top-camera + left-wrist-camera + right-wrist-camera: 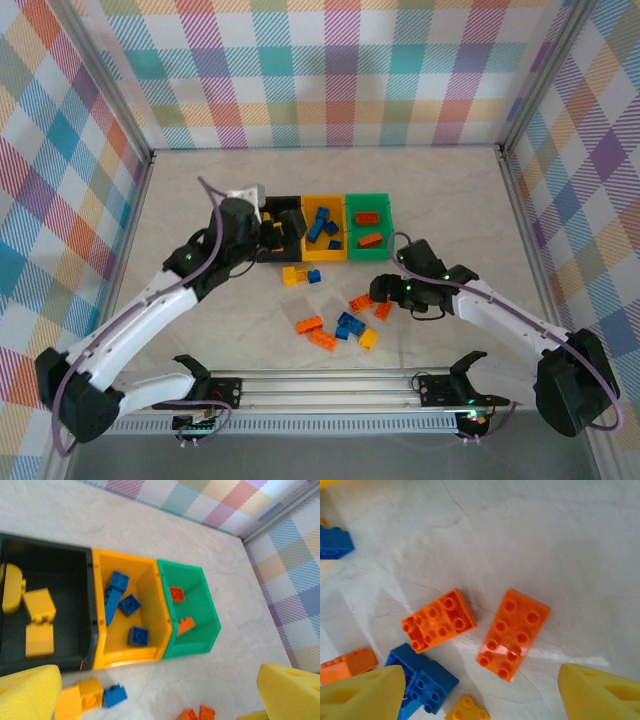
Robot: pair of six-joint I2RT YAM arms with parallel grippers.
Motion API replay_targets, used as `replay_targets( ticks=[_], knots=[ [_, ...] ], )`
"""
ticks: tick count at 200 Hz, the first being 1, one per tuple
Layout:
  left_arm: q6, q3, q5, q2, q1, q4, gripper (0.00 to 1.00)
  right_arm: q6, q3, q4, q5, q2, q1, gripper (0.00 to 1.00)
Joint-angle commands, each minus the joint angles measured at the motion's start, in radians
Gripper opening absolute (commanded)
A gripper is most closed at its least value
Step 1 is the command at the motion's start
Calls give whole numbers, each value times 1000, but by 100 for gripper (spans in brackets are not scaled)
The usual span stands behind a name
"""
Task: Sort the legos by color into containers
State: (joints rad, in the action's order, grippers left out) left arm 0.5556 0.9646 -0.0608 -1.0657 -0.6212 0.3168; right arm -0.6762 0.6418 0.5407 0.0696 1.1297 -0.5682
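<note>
Three joined containers stand at the back: a black bin (55,565) with yellow legos (39,605), a yellow bin (150,587) with blue legos (129,604) and a green bin (200,610) with two orange legos (176,594). My left gripper (283,233) hovers over the black bin, open and empty; its yellow fingers (25,692) frame the table in front of the bins. My right gripper (480,695) is open just above two loose orange bricks (438,620) (512,634), with nothing between its fingers (600,692).
Two yellow bricks (293,275) and a blue brick (314,276) lie just in front of the bins. Nearer me, orange (309,324), blue (348,325) and yellow (368,339) bricks are scattered. A metal rail (340,385) runs along the near edge, and checked walls enclose the table.
</note>
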Motion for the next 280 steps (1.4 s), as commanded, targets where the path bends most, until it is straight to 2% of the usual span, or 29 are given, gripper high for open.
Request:
replay_targets(
  ticks=[1, 31, 70, 105, 184, 251, 280],
  knots=[
    [39, -106, 28, 58, -11, -11, 100, -60, -18, 35, -32, 6, -14, 76],
    [54, -210, 32, 135, -15, -6, 100, -79, -10, 56, -92, 24, -36, 68],
    [62, -293, 19, 178, -15, -16, 100, -85, 32, 91, -136, 124, -101, 67],
    [58, -322, 13, 180, -16, -17, 100, -95, 54, 75, -181, 176, -145, 66],
    [42, -349, -2, 196, -16, -16, 100, -80, 122, 110, -233, 302, -181, 66],
    [41, -356, -25, 216, -17, -11, 100, -96, 154, 169, -295, 365, -180, 57],
    [39, -360, -30, 215, -16, 0, 100, -92, 169, 150, -270, 386, -179, 62]
  ],
)
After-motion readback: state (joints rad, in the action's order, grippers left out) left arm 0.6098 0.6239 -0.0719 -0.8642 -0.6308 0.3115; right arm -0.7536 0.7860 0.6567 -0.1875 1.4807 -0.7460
